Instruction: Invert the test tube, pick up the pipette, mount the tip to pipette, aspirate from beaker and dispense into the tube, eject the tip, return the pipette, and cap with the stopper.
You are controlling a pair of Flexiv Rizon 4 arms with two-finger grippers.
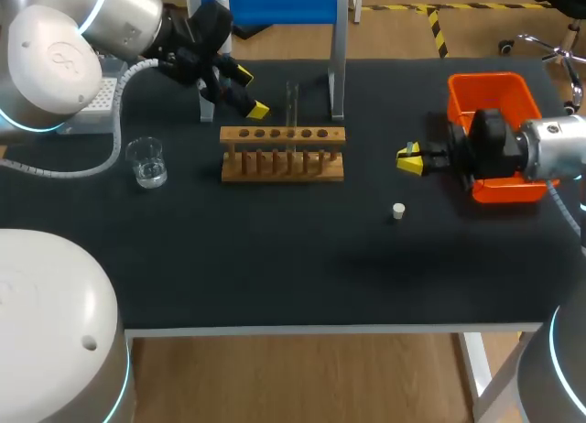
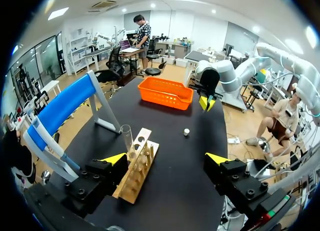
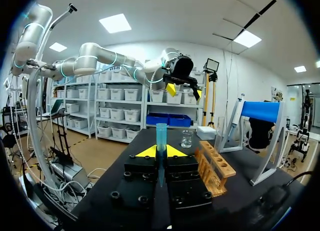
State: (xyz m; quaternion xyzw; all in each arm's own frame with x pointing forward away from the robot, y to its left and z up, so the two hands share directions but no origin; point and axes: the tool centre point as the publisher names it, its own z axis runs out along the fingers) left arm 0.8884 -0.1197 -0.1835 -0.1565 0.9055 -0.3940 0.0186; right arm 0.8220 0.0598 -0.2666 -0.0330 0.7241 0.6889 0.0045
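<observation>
A glass test tube (image 1: 292,103) (image 2: 127,137) stands upright in the wooden rack (image 1: 282,154) (image 2: 138,167). My left gripper (image 1: 250,92) (image 2: 166,159) hangs open above the rack's left end, holding nothing. My right gripper (image 1: 409,157) (image 3: 161,152) is at the table's right, shut on a blue pipette tip (image 3: 161,137) that sticks up between its fingers. The water beaker (image 1: 146,160) (image 3: 187,138) sits left of the rack. A small white stopper (image 1: 398,211) (image 2: 186,132) lies on the mat in front of the right gripper. The pipette (image 2: 49,143) rests on the blue stand (image 1: 279,2) (image 2: 65,108).
An orange bin (image 1: 494,98) (image 2: 165,92) sits at the right behind my right wrist. A pale tip box (image 1: 99,103) (image 3: 206,132) is at the far left under my left arm. The blue stand's metal legs (image 1: 336,75) reach down behind the rack.
</observation>
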